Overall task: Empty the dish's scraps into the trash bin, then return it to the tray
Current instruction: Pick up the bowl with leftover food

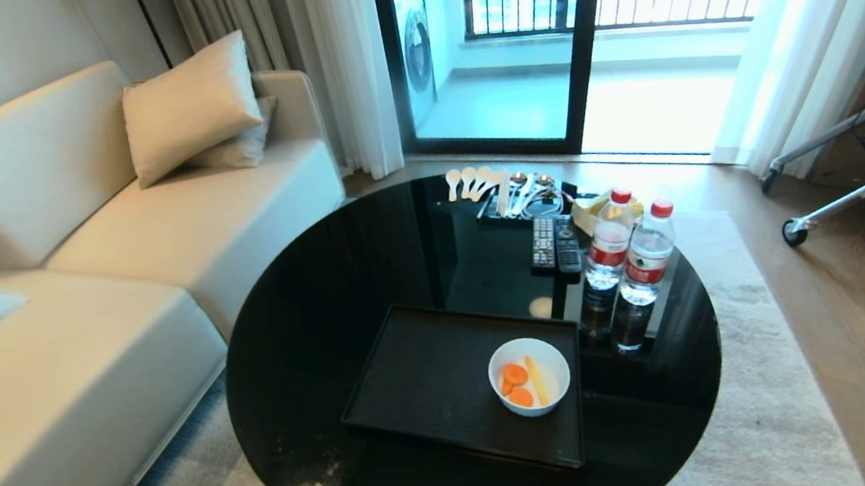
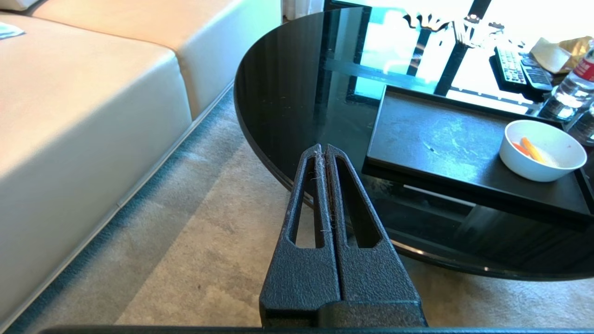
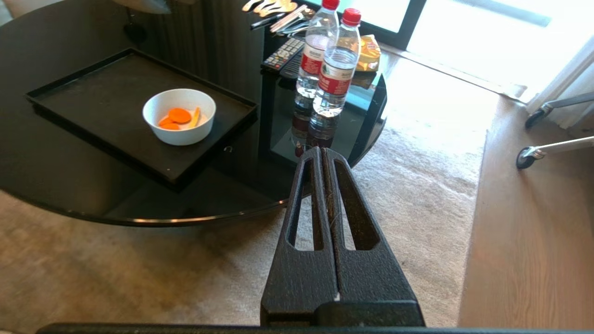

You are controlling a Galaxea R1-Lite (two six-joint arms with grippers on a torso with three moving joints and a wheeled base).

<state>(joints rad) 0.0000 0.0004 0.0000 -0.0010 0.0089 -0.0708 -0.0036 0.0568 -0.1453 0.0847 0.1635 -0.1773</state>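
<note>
You are at the very start of the job: nothing is picked up yet. The dish (image 1: 529, 376) stands inside the tray (image 1: 424, 376), near the tray's right edge and closer to its front corner, and the tray lies on the round black table (image 1: 310, 324), toward the table's front edge. The scraps (image 1: 522, 385), some orange slices and one pale stick, are all in the dish. The trash bin is not visible in any view, so I cannot tell you where it stands.

The right gripper (image 3: 322, 153) hangs off the table's front right edge, above the carpet (image 3: 417, 195), with both fingers pressed together and holding nothing. The left gripper (image 2: 323, 149) waits at the table's front left edge, also closed and empty.

In my judgement the step in hand is the reach for the dish. For the next move you need to open the right fingers first, bring them over the tray's rim to the dish's wall, and keep clear of the two water bottles (image 3: 327, 60) beside the tray's right edge. Lift it level, so that nothing spills.
</note>
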